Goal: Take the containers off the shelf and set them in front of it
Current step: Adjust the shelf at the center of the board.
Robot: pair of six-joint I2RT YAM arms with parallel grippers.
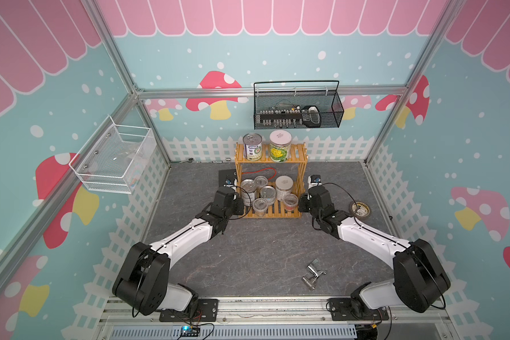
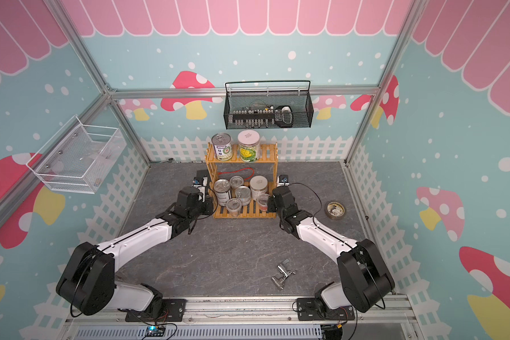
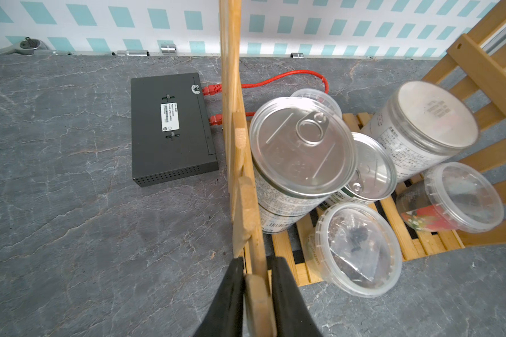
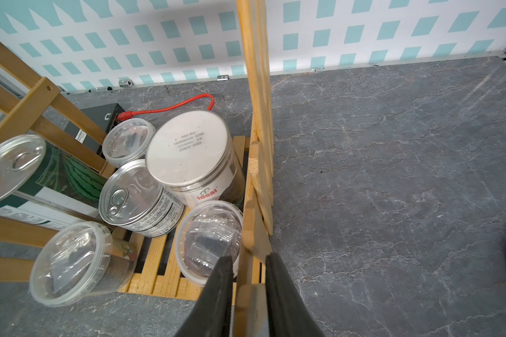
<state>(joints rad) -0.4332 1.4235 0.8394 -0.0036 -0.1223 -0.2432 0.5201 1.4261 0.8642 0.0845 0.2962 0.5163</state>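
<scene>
We see teal walls (image 1: 174,59) dotted white, with red mushrooms, pink scallops above and a printed white picket fence below. Aluminium framing (image 1: 365,89) edges them. A black mesh basket (image 1: 336,112) and a white mesh basket (image 1: 106,176) hang there. The table (image 1: 262,253) is grey, marble-veined, evenly lit.

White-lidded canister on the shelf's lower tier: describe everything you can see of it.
The white-lidded silver canister is a tall cylinder: flat white lid with a small printed code, shiny wall, white label reading "ideal" in red. It stands upright in a back corner of the lower tier of the yellow-orange slatted wooden shelf, next to a side frame. A short silver pull-tab tin sits close beside it and a clear lidded plastic cup stands in front; contact cannot be told.
</scene>
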